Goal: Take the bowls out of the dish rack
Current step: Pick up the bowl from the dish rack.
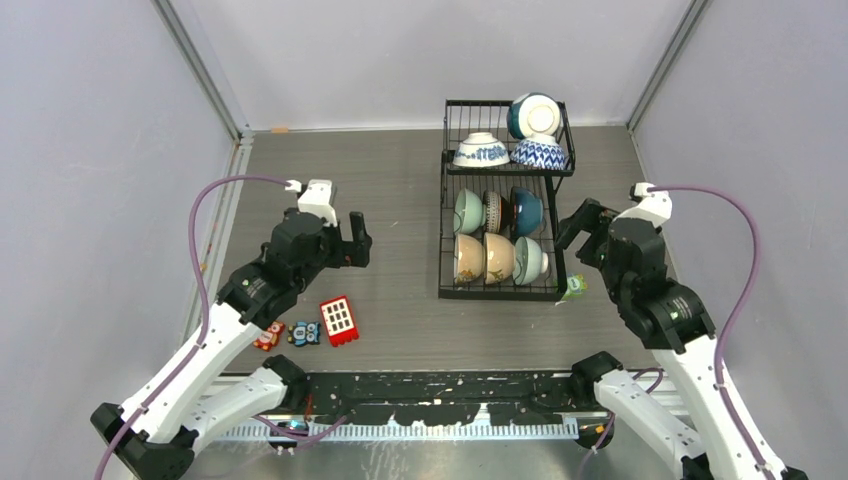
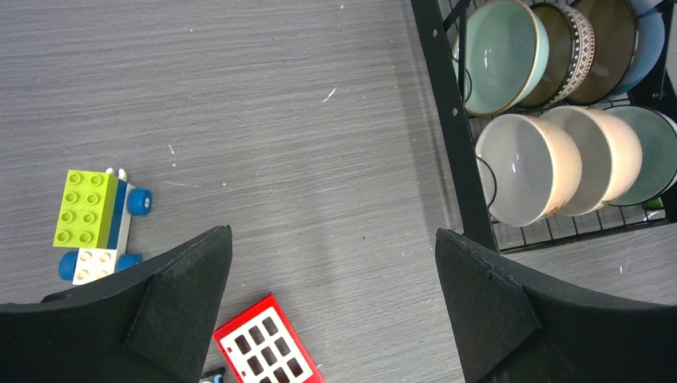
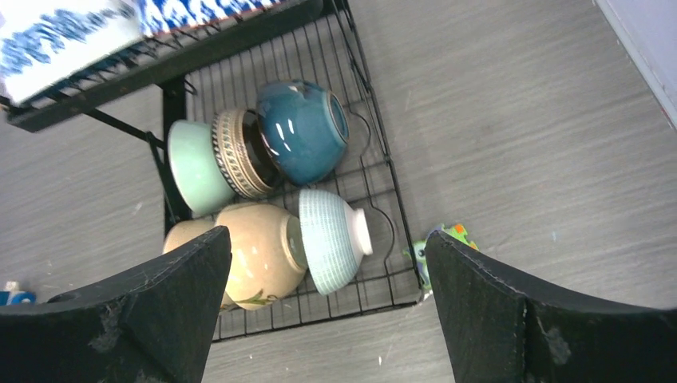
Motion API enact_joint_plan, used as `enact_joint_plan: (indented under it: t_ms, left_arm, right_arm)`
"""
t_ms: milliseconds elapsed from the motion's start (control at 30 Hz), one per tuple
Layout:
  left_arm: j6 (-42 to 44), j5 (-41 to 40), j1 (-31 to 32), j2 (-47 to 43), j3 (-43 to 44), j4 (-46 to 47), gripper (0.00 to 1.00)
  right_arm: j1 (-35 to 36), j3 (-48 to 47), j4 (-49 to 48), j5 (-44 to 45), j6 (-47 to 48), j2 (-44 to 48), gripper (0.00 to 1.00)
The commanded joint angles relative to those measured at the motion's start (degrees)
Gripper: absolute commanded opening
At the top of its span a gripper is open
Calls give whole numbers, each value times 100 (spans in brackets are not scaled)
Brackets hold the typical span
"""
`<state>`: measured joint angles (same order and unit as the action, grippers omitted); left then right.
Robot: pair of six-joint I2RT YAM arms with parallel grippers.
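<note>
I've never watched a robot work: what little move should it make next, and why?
Probably the right pincer should ease down toward the pale green ribbed bowl at the rack's near right corner. Its jaws are open and empty, that bowl is nearest, and every bowl is still in the rack.

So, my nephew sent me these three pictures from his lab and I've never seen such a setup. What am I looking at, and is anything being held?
Two robot arms sit at a table's near edge. The wide picture is taken from above and behind them; the other two come from cameras on each wrist, where the black shapes at the bottom are that arm's own fingers. The left gripper and right gripper are both open and hold nothing. On the grey table stands a black wire two-tier dish rack with small ceramic bowls: six on edge below, three on top. Near the left arm lie small colourful toy blocks; another small toy lies by the rack's near right corner.
</note>
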<state>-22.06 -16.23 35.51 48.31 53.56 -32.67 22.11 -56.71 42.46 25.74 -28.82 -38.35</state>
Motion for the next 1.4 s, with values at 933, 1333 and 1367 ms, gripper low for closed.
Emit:
enact_joint_plan:
  t_ms: [933, 1333, 1367]
  left_arm:
    - [-698, 2138, 496, 723, 217, 856, 97]
    - [-2054, 2990, 905, 2244, -341, 3722, 91]
    - [-2104, 3033, 903, 2405, -321, 3812, 90]
  right_arm:
    - [772, 669, -5, 305, -752, -1383, 77]
    - [777, 1513, -467, -432, -1019, 32, 81]
    - [775, 1530, -508, -489, -1018, 59, 82]
